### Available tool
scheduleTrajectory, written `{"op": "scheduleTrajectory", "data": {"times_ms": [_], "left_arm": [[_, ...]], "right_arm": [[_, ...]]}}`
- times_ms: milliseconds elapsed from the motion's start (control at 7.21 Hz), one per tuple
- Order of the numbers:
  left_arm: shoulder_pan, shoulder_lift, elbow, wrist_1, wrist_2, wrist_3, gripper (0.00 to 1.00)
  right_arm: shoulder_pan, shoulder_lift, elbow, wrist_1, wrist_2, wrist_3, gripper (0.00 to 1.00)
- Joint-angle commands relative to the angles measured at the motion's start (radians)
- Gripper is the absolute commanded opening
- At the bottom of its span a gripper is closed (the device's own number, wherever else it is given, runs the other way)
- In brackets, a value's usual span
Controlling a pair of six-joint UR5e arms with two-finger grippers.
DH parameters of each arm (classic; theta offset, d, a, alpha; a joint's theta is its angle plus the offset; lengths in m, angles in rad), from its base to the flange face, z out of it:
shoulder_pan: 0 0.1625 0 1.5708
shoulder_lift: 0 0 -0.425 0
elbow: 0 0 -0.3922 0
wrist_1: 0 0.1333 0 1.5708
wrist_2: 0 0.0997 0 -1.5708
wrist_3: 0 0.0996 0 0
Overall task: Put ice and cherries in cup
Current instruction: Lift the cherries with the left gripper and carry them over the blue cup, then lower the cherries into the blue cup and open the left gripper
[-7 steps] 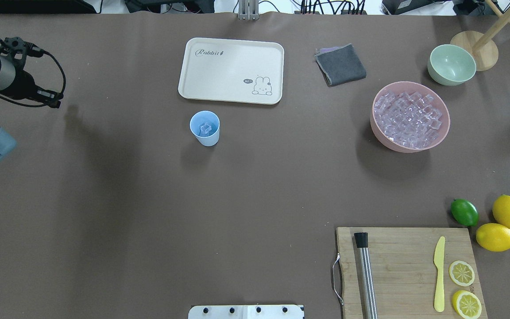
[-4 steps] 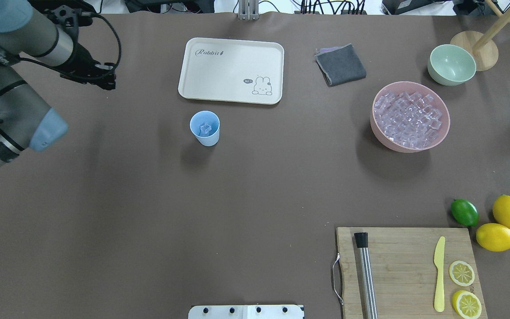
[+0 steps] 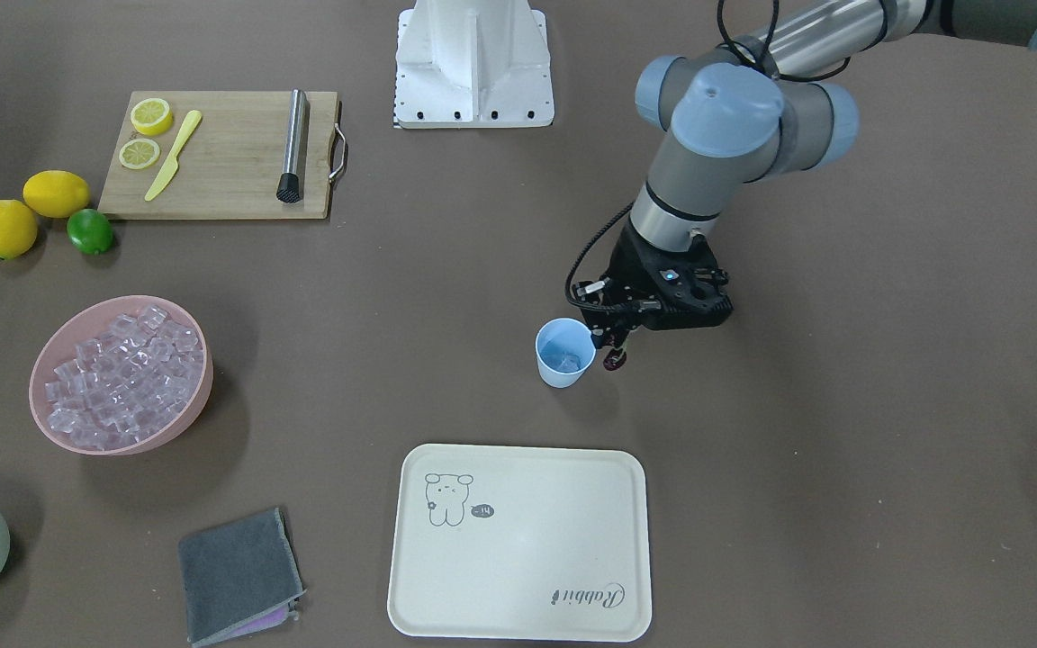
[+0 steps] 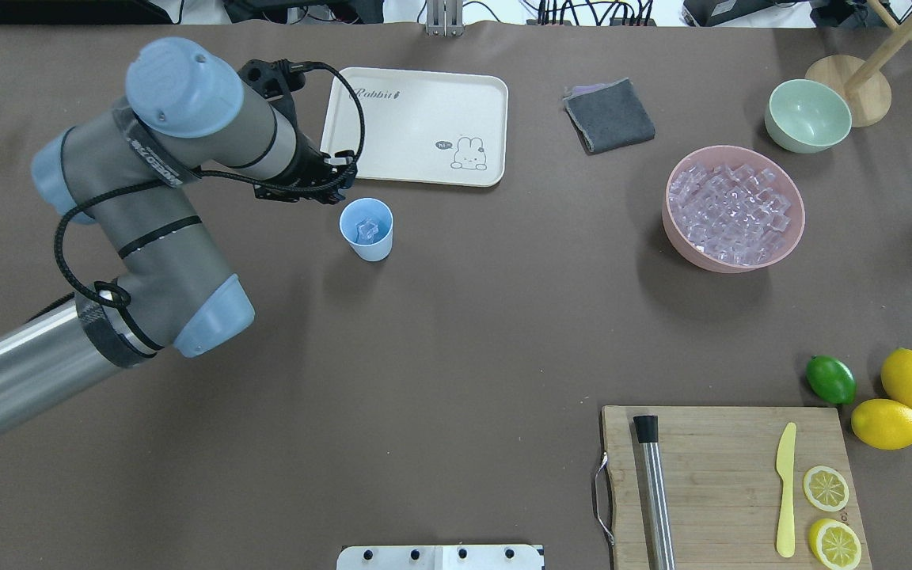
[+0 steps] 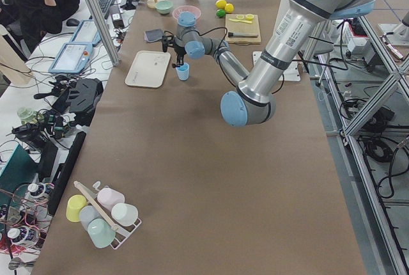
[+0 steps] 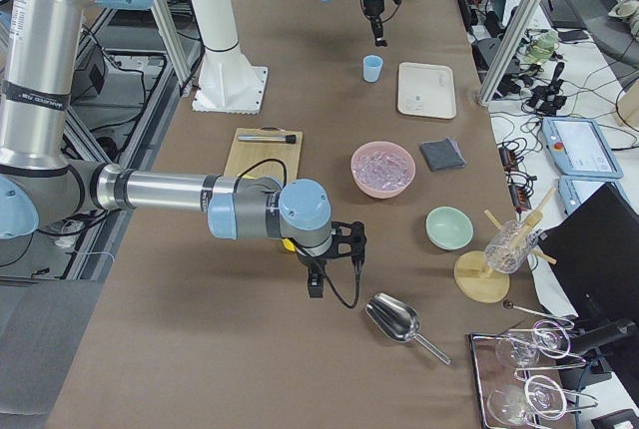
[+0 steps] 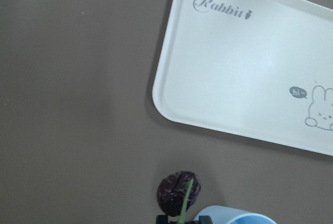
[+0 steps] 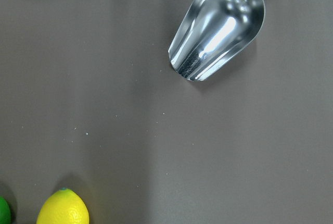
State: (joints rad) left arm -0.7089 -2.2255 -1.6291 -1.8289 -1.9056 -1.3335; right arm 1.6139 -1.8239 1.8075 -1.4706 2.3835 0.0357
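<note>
The light blue cup (image 4: 377, 248) stands upright in front of the tray, with some ice (image 4: 366, 229) inside it. My left gripper (image 3: 617, 346) is shut on the stem of the dark cherries (image 3: 613, 363). They hang just beside the cup (image 3: 562, 376) on my left side, not over its opening. In the left wrist view the cherries (image 7: 179, 190) and their green stem show next to the cup's rim (image 7: 237, 215). More ice (image 4: 733, 207) fills the pink bowl (image 4: 682, 247). My right gripper (image 6: 318, 287) is far off near the lemons; I cannot tell whether it is open.
A cream tray (image 4: 416, 119) lies just beyond the cup. A grey cloth (image 4: 609, 115) and a pale green bowl (image 4: 807, 115) sit at the back right. A cutting board (image 4: 729, 467), a lime (image 4: 830, 379) and lemons are at the front right. A metal scoop (image 8: 218, 28) lies under my right wrist.
My left arm has swung in from the table's left edge to just beside the cup. The cup and the bowls have not moved.
</note>
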Motion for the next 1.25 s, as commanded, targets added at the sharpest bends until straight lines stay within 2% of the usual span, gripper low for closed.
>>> {"op": "scheduleTrajectory", "data": {"times_ms": [0,554,693,832,1109], "left_arm": [[0.049,-0.045,-0.011,0.028,0.034,-0.03,0.16],[0.054,-0.034,-0.011,0.028,0.033,-0.018,0.21],[0.054,-0.034,-0.003,0.026,0.034,-0.012,0.86],[0.052,-0.033,-0.005,0.026,0.034,-0.006,0.98],[-0.002,-0.013,-0.02,0.028,0.017,0.017,0.98]], "right_arm": [[-0.002,0.014,-0.014,0.001,0.0,0.023,1.0],[-0.002,0.012,-0.008,0.003,0.003,0.02,1.0],[-0.002,0.012,-0.008,0.003,0.003,0.018,1.0],[-0.002,0.012,-0.007,0.003,0.003,0.016,1.0],[-0.002,0.012,-0.005,0.003,0.005,0.015,1.0]]}}
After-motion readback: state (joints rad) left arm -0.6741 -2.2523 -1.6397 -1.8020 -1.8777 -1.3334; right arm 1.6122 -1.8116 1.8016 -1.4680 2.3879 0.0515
